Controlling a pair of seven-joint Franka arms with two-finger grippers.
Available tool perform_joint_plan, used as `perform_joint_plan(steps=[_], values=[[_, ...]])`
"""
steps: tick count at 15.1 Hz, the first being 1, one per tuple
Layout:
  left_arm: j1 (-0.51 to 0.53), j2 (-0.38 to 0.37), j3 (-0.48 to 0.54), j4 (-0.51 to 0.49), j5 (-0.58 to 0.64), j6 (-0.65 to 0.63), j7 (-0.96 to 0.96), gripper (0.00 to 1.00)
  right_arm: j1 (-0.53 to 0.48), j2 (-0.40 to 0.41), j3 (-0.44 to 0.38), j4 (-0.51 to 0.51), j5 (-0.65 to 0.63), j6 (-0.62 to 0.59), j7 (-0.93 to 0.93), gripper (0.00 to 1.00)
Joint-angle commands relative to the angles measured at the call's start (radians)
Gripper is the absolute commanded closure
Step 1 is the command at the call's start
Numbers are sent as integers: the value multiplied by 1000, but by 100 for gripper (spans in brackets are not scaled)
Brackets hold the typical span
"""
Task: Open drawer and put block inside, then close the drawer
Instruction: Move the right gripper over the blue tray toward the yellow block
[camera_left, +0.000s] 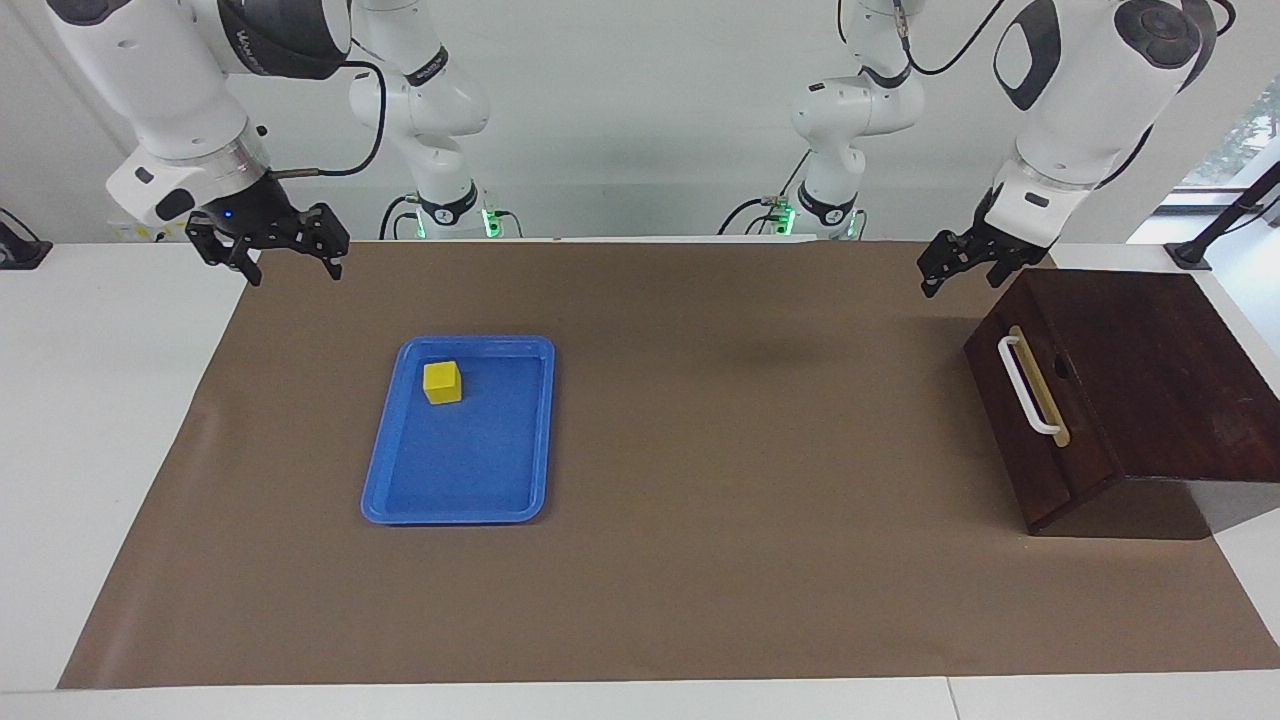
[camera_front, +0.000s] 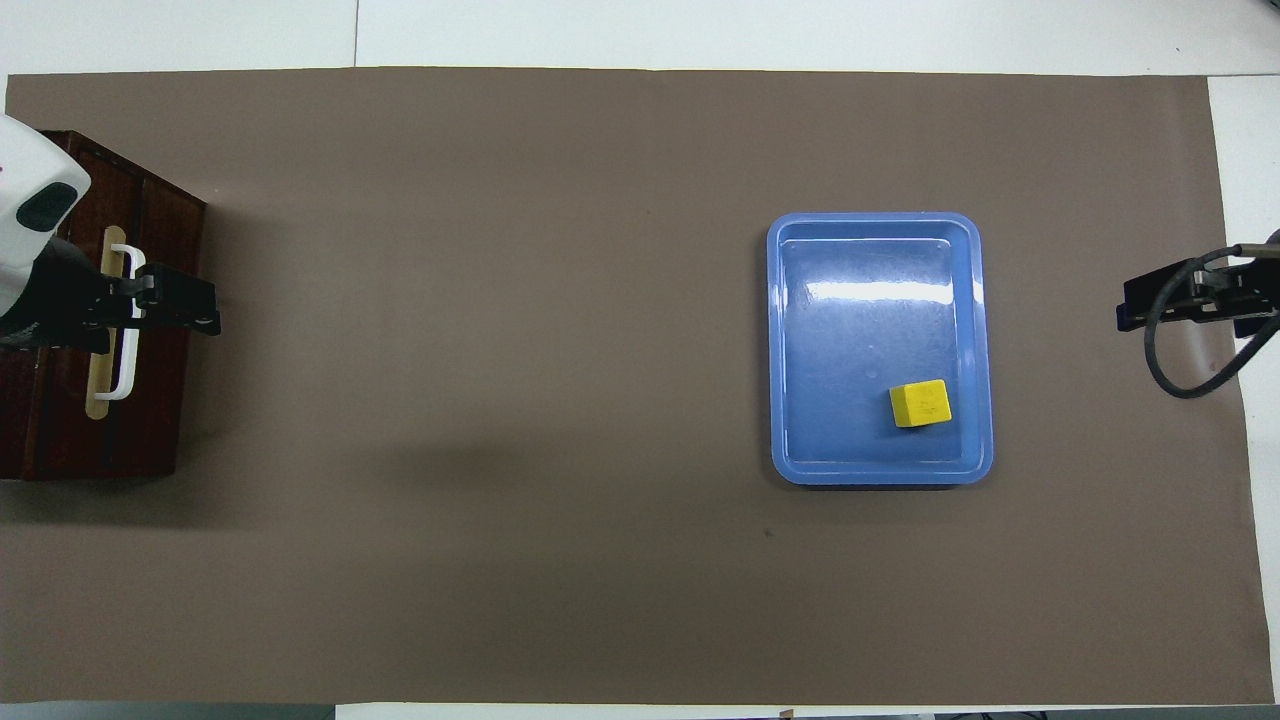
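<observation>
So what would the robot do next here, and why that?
Probably the left gripper should come down to the white handle of the drawer. The drawer is shut, and the yellow block sits in the blue tray, so nothing can go in yet. The left gripper is open, empty and up beside the cabinet; the right gripper waits open.

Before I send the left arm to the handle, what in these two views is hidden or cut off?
- Dark brown wooden drawer: shut, so its interior shows in neither view.
- Matching dark wooden cabinet: cut off by the overhead view's edge.
- White bar handle: overhead, the raised left end effector covers its middle; the facing view shows the two apart.
- Right end effector: overhead, only its tip shows, at the edge.
</observation>
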Motion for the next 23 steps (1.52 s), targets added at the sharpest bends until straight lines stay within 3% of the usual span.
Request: perform_joint_plan(steps=[1, 6, 11, 15, 21, 23], values=[[2, -26, 4, -25, -12, 6, -8, 0, -41, -27, 2, -73, 110, 13, 225, 0], [2, -26, 4, -25, -12, 5, -8, 0, -69, 39, 1, -167, 302, 96, 638, 0], [2, -26, 4, -25, -12, 5, -7, 0, -124, 107, -1, -273, 512, 236, 804, 0], [2, -26, 4, -24, -12, 5, -8, 0, -130, 137, -1, -346, 592, 315, 830, 0], [2, -26, 4, -25, -12, 5, -8, 0, -146, 321, 1, -323, 659, 352, 823, 0], [2, -26, 4, -25, -12, 5, -7, 0, -143, 345, 1, -322, 681, 346, 820, 0]])
